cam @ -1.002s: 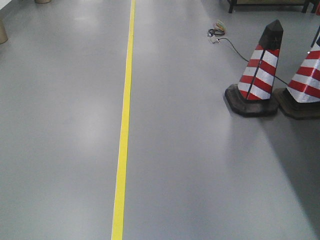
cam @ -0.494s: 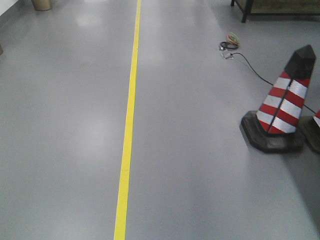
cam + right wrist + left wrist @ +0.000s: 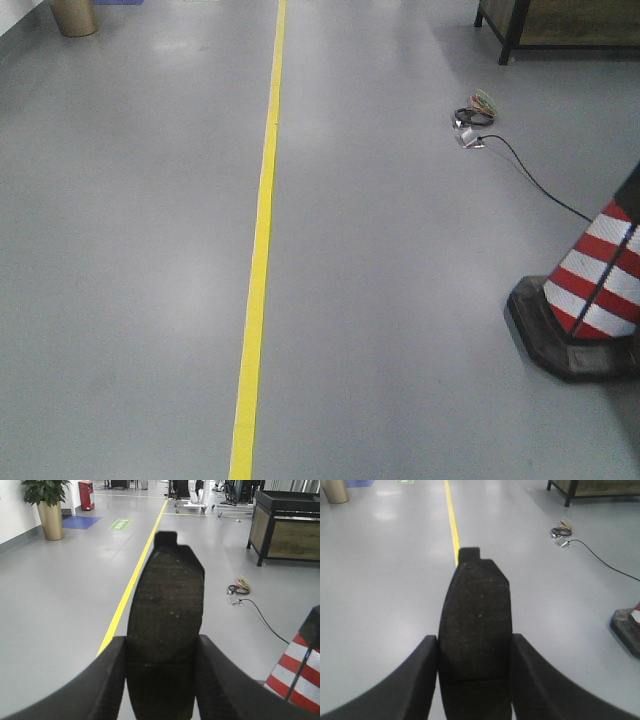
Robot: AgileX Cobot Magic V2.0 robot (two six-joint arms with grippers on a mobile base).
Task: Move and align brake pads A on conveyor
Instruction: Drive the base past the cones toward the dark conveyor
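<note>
In the left wrist view, one dark grey brake pad (image 3: pixel 476 600) stands lengthwise between the black fingers, its groove crossing near the bottom. My left gripper (image 3: pixel 474 647) is shut on it, held above the grey floor. The right wrist view shows the same arrangement: another brake pad (image 3: pixel 167 595) clamped by my right gripper (image 3: pixel 161 647), which is shut on its sides. The conveyor is out of view in every frame. Neither gripper shows in the front view.
A yellow floor line (image 3: pixel 262 240) runs ahead. A red-and-white traffic cone (image 3: pixel 595 290) stands at the right. A cable coil (image 3: pixel 475 118) lies beyond it, near a black-framed bench (image 3: pixel 540 25). A potted plant (image 3: pixel 49 515) stands far left.
The front view has shifted: the nearer cone slid right and down to the frame's edge, the second cone left the frame, and the cable coil and bench came closer.
</note>
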